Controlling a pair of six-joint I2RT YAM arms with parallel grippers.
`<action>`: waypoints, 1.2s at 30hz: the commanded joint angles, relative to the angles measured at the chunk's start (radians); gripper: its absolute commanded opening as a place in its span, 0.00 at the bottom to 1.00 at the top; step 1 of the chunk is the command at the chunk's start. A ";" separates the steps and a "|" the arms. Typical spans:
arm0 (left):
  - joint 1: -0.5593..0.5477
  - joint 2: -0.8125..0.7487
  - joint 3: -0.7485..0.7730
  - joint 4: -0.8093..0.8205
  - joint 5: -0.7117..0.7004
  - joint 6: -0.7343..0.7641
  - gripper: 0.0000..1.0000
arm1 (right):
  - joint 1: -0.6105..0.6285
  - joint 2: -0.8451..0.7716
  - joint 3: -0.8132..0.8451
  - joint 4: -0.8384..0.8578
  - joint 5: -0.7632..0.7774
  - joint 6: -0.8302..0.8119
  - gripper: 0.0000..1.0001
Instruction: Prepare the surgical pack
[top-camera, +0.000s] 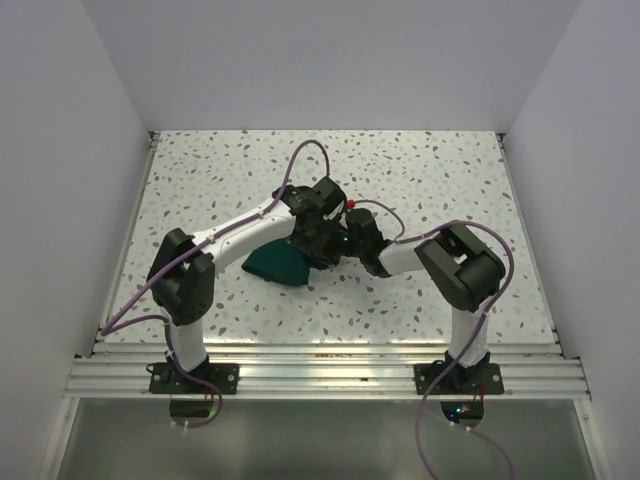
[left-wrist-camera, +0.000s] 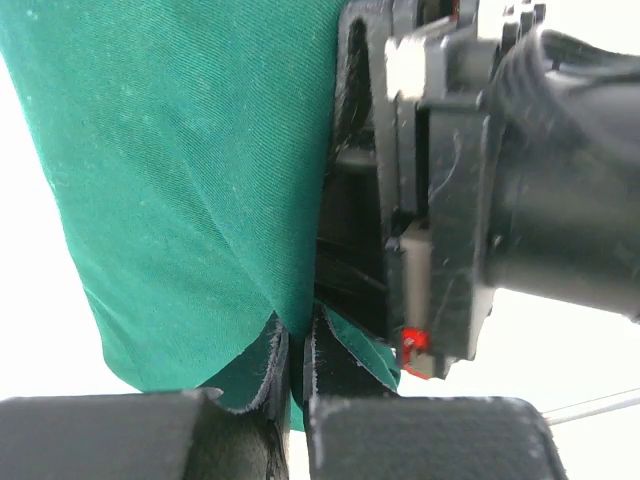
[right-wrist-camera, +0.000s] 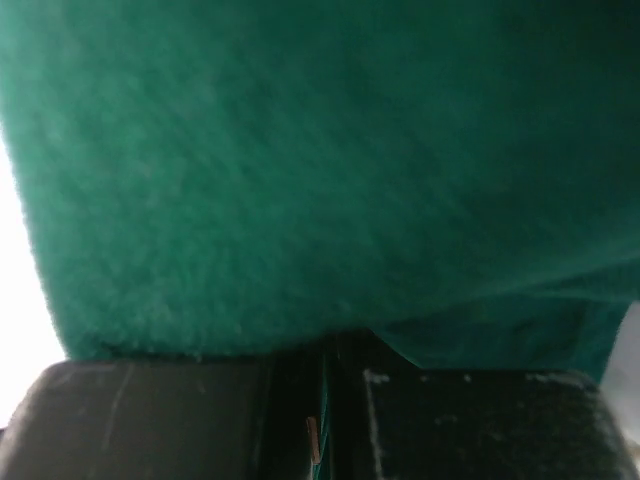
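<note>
Green cloth (top-camera: 278, 264): a dark green bunched heap on the speckled counter (top-camera: 430, 170), roughly at its middle; only a rounded lobe shows from above, the rest is hidden under the 2 hands.
Left hand (top-camera: 314, 242): at the far-right end of the cloth's visible lobe, pointing down onto it.
Left hand grip (left-wrist-camera: 297, 352): the 2 fingers are pressed together, with a fold of the cloth (left-wrist-camera: 190, 190) pinched between their pads; the fabric spreads up and left from that pinch.
Right hand (top-camera: 338, 246): just right of the cloth, almost touching the left hand.
Right hand seen from the left wrist (left-wrist-camera: 450, 200): a black body close against the cloth's right edge, with a small red part low on it.
Right hand grip (right-wrist-camera: 330, 385): the fingers are nearly together, only a thin gap left, and a sliver of green sits in that gap; the cloth (right-wrist-camera: 300, 170) fills nearly the whole view, blurred and very near.
Cloth surface: plain woven green, soft creases, 1 fold running down into the left hand's pinch.
Inside the cloth: cannot tell; the fabric covers whatever it may hold.
</note>
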 joint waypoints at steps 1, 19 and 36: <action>-0.017 -0.065 0.044 0.078 0.113 0.004 0.00 | 0.066 0.022 0.075 0.058 0.198 0.014 0.00; 0.026 -0.058 -0.017 0.091 0.113 0.001 0.00 | -0.151 -0.188 -0.074 -0.163 -0.078 -0.202 0.00; 0.011 -0.070 0.083 0.104 0.233 -0.003 0.00 | -0.042 -0.035 0.038 0.123 0.092 -0.103 0.00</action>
